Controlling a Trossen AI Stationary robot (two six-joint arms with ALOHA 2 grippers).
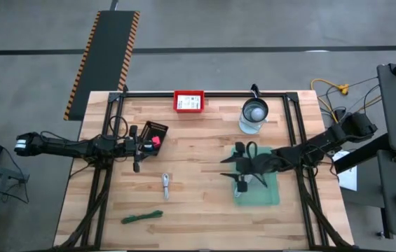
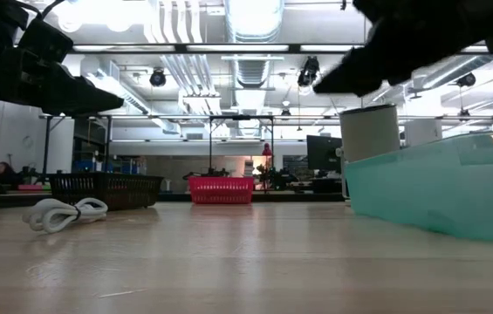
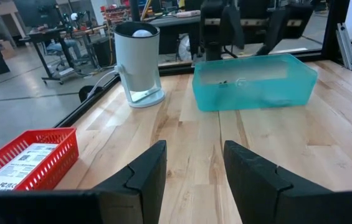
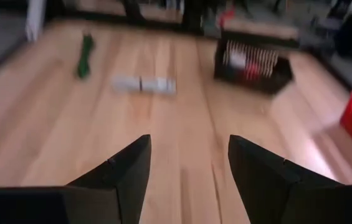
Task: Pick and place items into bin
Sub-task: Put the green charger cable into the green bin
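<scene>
My left gripper (image 3: 194, 167) is open and empty above the table's left part (image 1: 140, 147), beside a black basket (image 1: 154, 132) that holds a pink thing. My right gripper (image 4: 189, 167) is open and empty, raised at the left rim of the teal bin (image 1: 259, 189), pointing toward the table's left side (image 1: 227, 162). A coiled white cable (image 1: 165, 185) lies flat on the wood, also seen in the right wrist view (image 4: 143, 84). A green tie (image 1: 141, 217) lies near the near edge. White printed cards sit in a red basket (image 1: 189, 102). In the low view, the same looped cable (image 2: 63, 212) lies on the table.
An open white canister with a black rim (image 1: 255, 114) stands just beyond the bin, toward the far edge. The red basket (image 3: 29, 158) sits at the far edge. Black frame rails (image 1: 205, 94) run along the table's far edge and both sides. Bare wood lies between the two grippers.
</scene>
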